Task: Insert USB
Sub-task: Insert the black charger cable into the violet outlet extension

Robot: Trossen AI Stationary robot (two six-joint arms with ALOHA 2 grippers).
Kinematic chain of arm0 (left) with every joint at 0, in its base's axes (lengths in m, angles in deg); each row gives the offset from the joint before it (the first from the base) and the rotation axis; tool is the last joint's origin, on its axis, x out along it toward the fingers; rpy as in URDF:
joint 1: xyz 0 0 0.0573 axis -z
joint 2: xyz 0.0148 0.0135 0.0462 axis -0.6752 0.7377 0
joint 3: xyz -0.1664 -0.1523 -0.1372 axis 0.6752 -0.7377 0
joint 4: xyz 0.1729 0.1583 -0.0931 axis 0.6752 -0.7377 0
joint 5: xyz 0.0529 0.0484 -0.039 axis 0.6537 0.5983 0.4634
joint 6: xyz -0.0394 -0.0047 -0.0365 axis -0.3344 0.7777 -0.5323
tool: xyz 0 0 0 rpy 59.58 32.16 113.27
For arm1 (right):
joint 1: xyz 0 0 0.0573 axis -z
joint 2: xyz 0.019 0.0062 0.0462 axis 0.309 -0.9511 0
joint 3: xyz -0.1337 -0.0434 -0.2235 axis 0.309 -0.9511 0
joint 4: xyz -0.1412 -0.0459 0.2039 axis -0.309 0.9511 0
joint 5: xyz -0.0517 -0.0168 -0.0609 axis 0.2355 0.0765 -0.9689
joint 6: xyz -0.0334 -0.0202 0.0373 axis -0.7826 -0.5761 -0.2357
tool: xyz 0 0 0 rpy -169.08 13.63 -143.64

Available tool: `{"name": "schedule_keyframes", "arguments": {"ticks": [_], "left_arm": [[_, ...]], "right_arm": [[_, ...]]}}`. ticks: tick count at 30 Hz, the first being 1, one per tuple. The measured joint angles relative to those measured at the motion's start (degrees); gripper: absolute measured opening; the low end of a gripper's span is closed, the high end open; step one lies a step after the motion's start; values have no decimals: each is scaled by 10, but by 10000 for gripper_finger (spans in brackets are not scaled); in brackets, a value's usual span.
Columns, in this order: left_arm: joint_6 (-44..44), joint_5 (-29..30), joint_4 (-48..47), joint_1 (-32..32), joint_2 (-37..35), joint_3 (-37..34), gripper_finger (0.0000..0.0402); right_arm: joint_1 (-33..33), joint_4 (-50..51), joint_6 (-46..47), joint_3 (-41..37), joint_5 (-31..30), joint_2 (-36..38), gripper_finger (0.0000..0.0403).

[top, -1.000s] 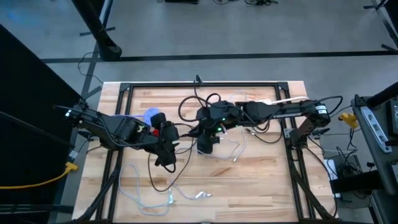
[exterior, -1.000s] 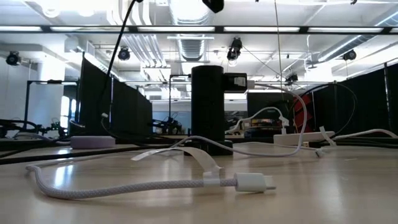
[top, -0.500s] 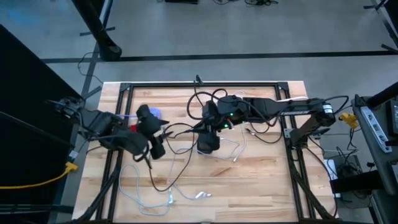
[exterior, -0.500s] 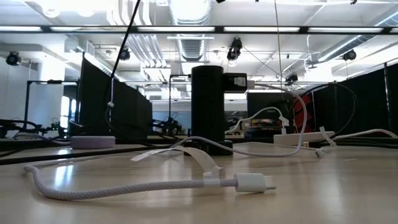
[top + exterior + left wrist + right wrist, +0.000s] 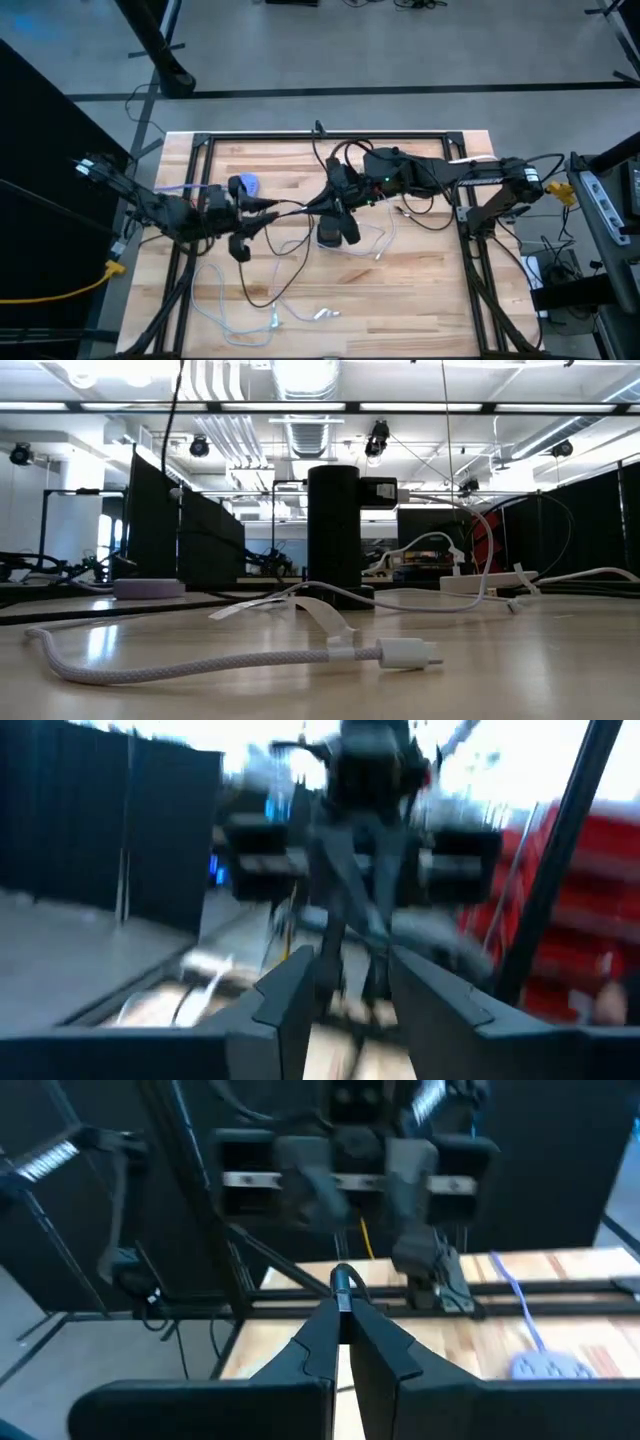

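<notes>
Left gripper (image 5: 262,203), fingers narrowly apart, held nothing I could make out; right gripper (image 5: 335,197) pinched a black cable's plug (image 5: 343,1277) above the black hub (image 5: 333,229), where the black cable (image 5: 290,208) hung slack in loose loops.

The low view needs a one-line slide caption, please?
White braided cable and its plug lie on the wooden table before a black tower.

left gripper (image 5: 262,203) pulled back leftward from the table's centre, toward the lilac puck (image 5: 243,185) | right gripper (image 5: 333,205) drawn slightly right | black cable (image 5: 300,207) now slack between both | braided white cable (image 5: 200,661) loop shifted left in low view
</notes>
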Motion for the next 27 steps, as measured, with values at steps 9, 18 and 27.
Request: {"name": "schedule_keyframes", "arguments": {"ticks": [9,18,27], "left_arm": [[22,-19,139,-7,24,-65,174],[69,-40,39,-7,56,16,259],[64,5,-46,-11,47,43,276]], "right_arm": [[-1,-37,-6,0,0,-7,3],[-12,-46,11,0,22,-26,3],[-16,-59,4,0,57,-31,3]]}}
